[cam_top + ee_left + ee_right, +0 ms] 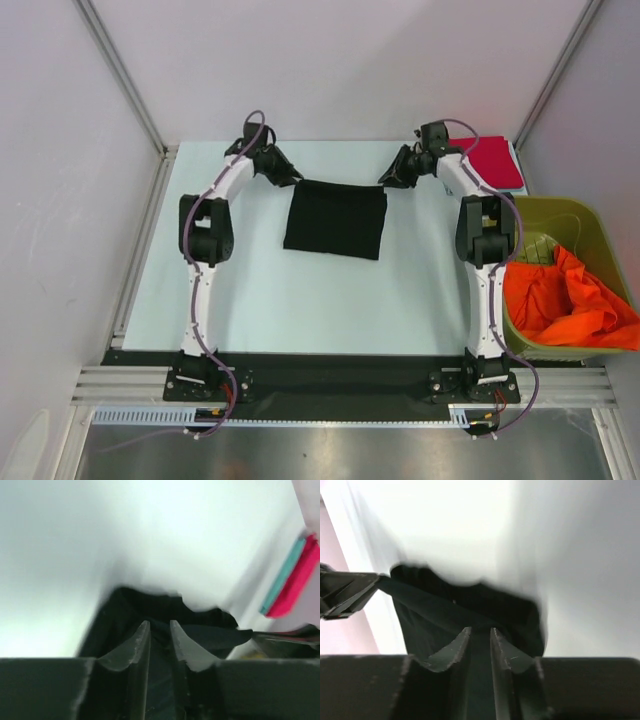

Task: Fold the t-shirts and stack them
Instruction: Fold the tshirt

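A black t-shirt (335,220) lies folded into a rectangle in the middle of the table. My left gripper (292,178) sits at its far left corner and my right gripper (387,178) at its far right corner. In the left wrist view the left gripper (160,622) has its jaws a narrow gap apart, with the black cloth (200,625) just past the tips. The right gripper (480,629) stands the same way over the cloth (445,610). A folded red t-shirt (497,162) lies at the far right. An orange t-shirt (565,305) is crumpled in the bin.
The olive-green bin (580,215) stands off the table's right edge beside the right arm. White walls and metal frame posts close in the back and sides. The red t-shirt (300,580) also shows at the right of the left wrist view.
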